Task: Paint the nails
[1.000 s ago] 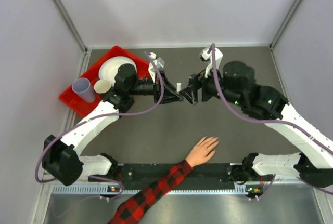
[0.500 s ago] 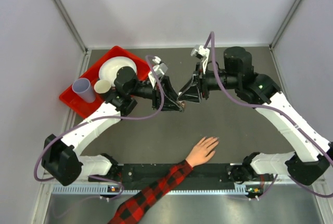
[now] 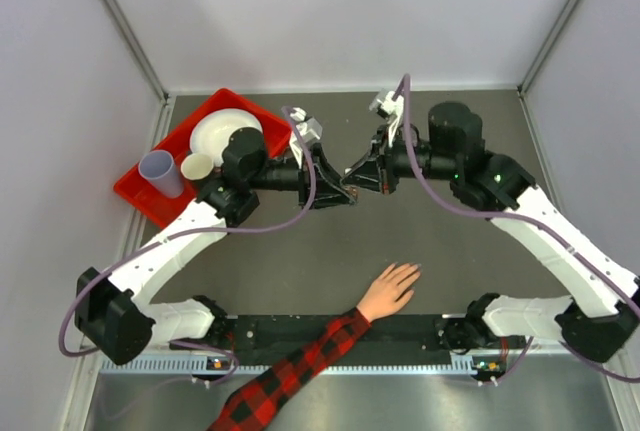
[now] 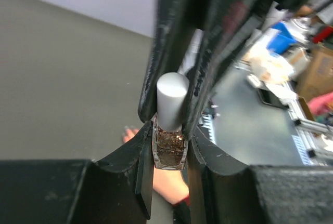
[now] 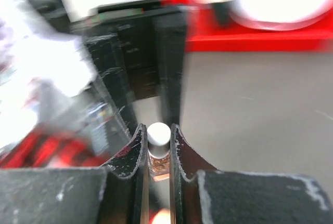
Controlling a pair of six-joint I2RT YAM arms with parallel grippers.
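The right gripper [image 5: 157, 130] pinches the pale cap [image 5: 158, 135] of a small bottle [image 5: 159, 166] from both sides. In the background, a blurred red tray [image 5: 250, 39] sits on the grey table [image 5: 250, 104].

Robotics lab, a boxed-in test cell. Left arm [image 3: 170, 241] and right arm [image 3: 560, 241], white links with black joints, are bolted to a black base rail [image 3: 420, 329] at the near edge of a dark grey table [image 3: 300, 261]. A slotted cable duct [image 3: 150, 363] and bare sheet metal [image 3: 420, 401] run in front of the rail. Plain pale panels [image 3: 340, 21] wall off three sides, held by metal frame struts [image 3: 120, 21]. Tableware set out as props: a red tray [image 3: 135, 196] with a white plate [image 3: 220, 131], a lavender cup [image 3: 160, 171] and a cream cup [image 3: 197, 165]. The left wrist view looks past the cell to a dark workbench [image 4: 250, 130], cluttered, with a cardboard box [image 4: 320, 73] and blurred gear.
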